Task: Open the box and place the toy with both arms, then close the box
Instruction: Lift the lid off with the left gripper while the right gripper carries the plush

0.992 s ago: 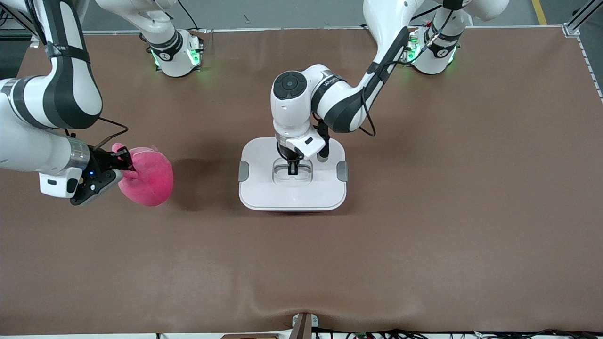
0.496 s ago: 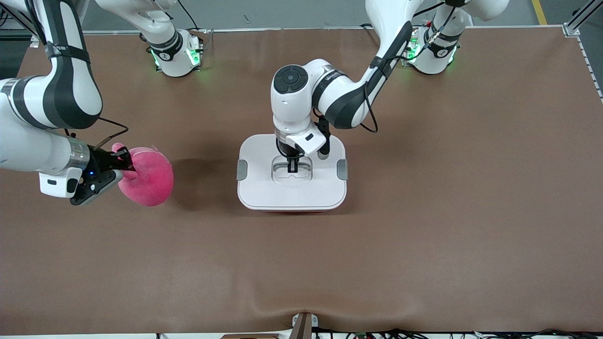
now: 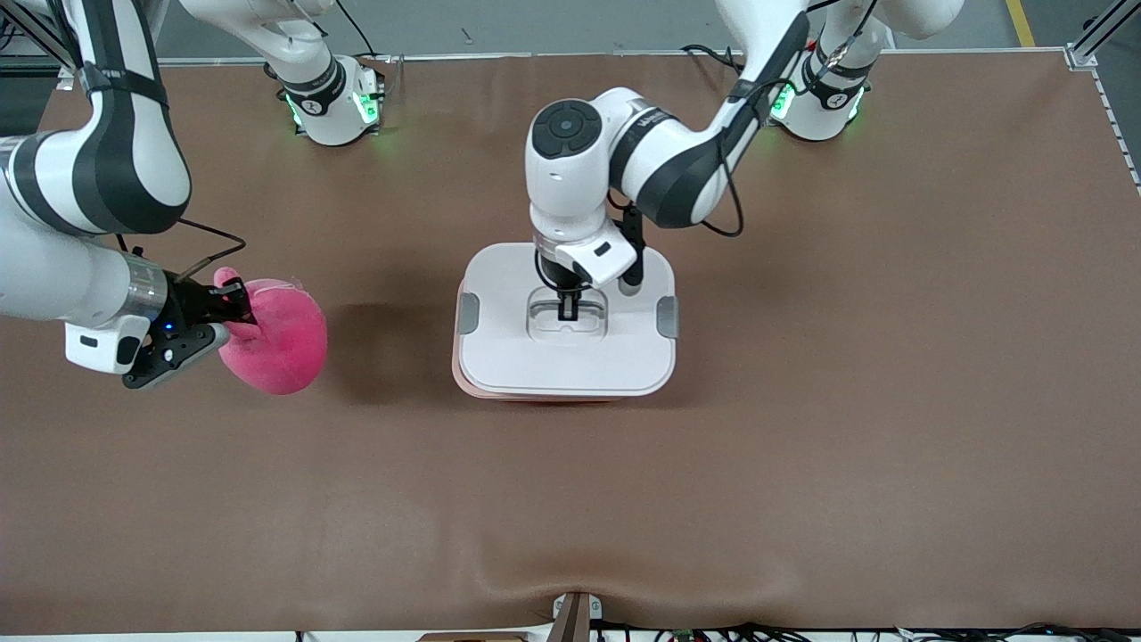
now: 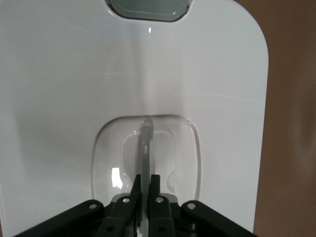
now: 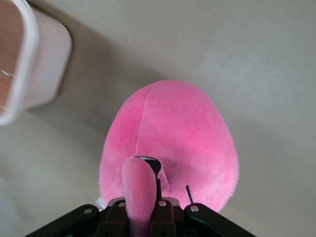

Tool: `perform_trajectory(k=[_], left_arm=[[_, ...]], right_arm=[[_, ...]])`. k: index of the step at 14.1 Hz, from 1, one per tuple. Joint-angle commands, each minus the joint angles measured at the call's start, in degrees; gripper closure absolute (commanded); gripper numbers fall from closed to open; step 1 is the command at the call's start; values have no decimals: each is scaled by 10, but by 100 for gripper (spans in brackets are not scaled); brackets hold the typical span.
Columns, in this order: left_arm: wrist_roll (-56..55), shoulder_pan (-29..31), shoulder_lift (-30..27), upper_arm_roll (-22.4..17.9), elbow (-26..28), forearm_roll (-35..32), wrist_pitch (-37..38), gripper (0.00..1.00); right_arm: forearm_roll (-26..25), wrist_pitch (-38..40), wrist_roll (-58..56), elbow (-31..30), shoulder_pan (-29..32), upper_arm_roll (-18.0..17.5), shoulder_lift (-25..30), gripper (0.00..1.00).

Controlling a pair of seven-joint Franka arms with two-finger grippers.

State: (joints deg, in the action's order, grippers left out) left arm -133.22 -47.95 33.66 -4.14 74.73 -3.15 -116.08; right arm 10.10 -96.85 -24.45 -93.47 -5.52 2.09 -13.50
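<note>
The box's white lid [image 3: 535, 357] with grey side clips hangs slightly above the pink tub [image 3: 463, 378], shifted toward the left arm's end. My left gripper [image 3: 568, 308] is shut on the lid's clear centre handle [image 4: 145, 140]; in the left wrist view my left gripper [image 4: 146, 180] pinches that handle over the lid [image 4: 207, 74]. My right gripper [image 3: 235, 308] is shut on a protruding part of the hot-pink plush toy [image 3: 278, 343], toward the right arm's end of the table. In the right wrist view my right gripper [image 5: 148, 200] holds the toy [image 5: 177, 128]; its eyes are hidden.
The brown table [image 3: 802, 401] stretches around the box. The tub's rim and pink wall [image 5: 47, 64] show at a corner of the right wrist view, apart from the toy. A grey clip [image 4: 148, 7] shows at the lid's edge.
My left gripper has lifted the lid by its handle and carried it toward the left arm's end, uncovering the tub's pink edge. My right gripper and the toy have barely moved.
</note>
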Motion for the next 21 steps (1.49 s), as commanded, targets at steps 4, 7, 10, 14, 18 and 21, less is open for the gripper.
perform_trajectory(k=[4,7,10,14,18,21], left_arm=[[66,80,-25,1,6,-9,13,100],[93,120,-37,4,22,-10,11,100],[107,147,-56,4,45,-10,6,100],[193,191,-121,6,197,-10,-96,100],[236,224,-171,6,317,-10,-189,100],[271,235,-189,5,379,-10,-235,100]], right_arm=[[127,66,177,98,-64,5,-16,100],[178,58,293,119,-106,5,-44,100],[182,58,409,179,-151,5,-88,100],[203,33,487,185,-186,5,-115,100],[258,31,499,185,-186,6,-136,100],[259,29,499,185,-192,6,-146,100]])
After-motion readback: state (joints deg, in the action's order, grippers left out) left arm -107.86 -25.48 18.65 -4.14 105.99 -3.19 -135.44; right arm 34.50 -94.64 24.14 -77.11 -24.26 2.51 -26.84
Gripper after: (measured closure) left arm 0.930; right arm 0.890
